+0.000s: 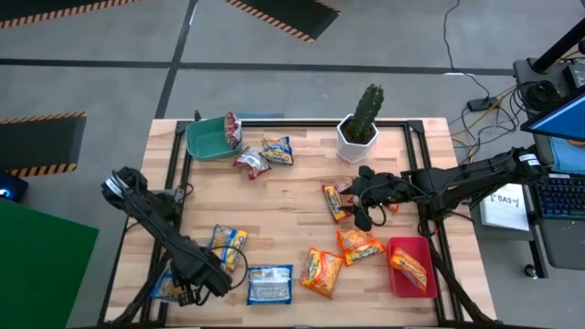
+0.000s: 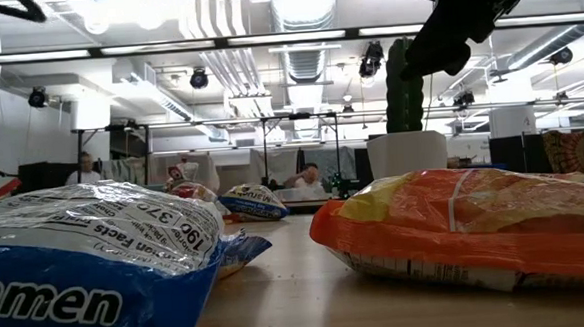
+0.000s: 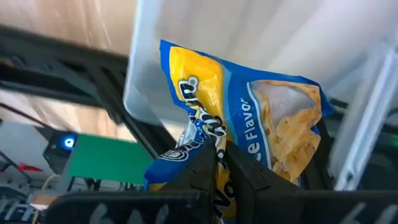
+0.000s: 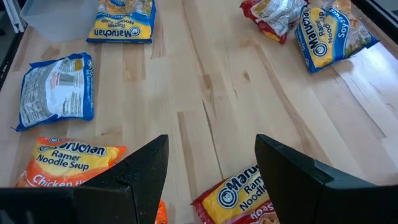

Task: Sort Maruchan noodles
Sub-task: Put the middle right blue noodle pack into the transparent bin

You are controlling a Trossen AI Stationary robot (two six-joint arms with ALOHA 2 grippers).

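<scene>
At lower left, the left gripper is pinching a blue-yellow packet; mid-right, the right gripper is hanging partly open, empty.

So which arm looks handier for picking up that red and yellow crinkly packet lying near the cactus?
The right. Its open right gripper hovers right beside the red and yellow crinkly packet, while the left gripper is shut on a blue and yellow crinkly packet at the table's opposite corner.

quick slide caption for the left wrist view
Left gripper pinching a blue-yellow noodle packet above a clear tray.
</scene>
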